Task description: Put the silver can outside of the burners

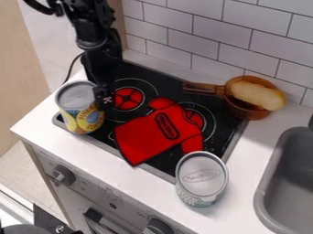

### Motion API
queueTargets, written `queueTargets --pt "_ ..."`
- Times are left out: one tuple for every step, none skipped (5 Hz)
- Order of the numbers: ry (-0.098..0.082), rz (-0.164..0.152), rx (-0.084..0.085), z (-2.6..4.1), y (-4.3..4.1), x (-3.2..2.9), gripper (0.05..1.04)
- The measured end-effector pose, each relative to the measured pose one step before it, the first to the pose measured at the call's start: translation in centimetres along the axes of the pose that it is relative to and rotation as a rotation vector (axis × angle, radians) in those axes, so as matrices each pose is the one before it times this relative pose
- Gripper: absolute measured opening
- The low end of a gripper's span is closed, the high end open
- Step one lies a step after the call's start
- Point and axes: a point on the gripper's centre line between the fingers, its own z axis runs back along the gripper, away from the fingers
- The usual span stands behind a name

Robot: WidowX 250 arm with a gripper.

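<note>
The silver can [202,177] stands upright on the white counter [243,201], just in front of the cooktop's right front corner and outside the burners. Its round lid faces up, and the can is well apart from the gripper [105,98].

Left of the can, a red shirt-shaped cloth [147,137] lies flat across the middle of the black cooktop [164,163], one corner hanging over the front edge. It partly covers the burner [194,118] on the right; another red-centred burner [128,98] shows behind the cloth's left side.

Farther left, a yellow can [81,108] with a grey lid stands upright at the cooktop's left front edge. The gripper hangs down right beside it — I cannot tell whether the two touch, nor whether the jaws are apart, together or clamped on anything.

At the back right is a brown see-through pan [249,111], its handle pointing left over the cooktop, with a long, pale, bread-like thing [256,94] resting in it. A grey sink [269,185] is set into the counter at the right — tiled wall [207,32] behind, knobs [63,175] on the stove's front below.
</note>
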Motion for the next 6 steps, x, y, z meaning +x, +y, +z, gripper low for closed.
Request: queueTargets --pt "0.0014 -0.0020 -0.0123 -0.254 0.541 -0.796 0.998" --pt "-0.0009 -0.0015 -0.0031 -0.051 0.334 -0.694 0.998" --pt "0.0028 -0.0007 0.0014 -0.041 0.346 -0.687 0.998" --pt "-0.0026 0.0031 0.0143 -0.034 0.500 -0.534 0.998" --pt "-0.0086 -0.0026 -0.0131 -0.183 -0.080 -0.585 0.998" --pt "0.0056 -0.0167 -0.0322 0.082 -0.155 -0.638 0.998"
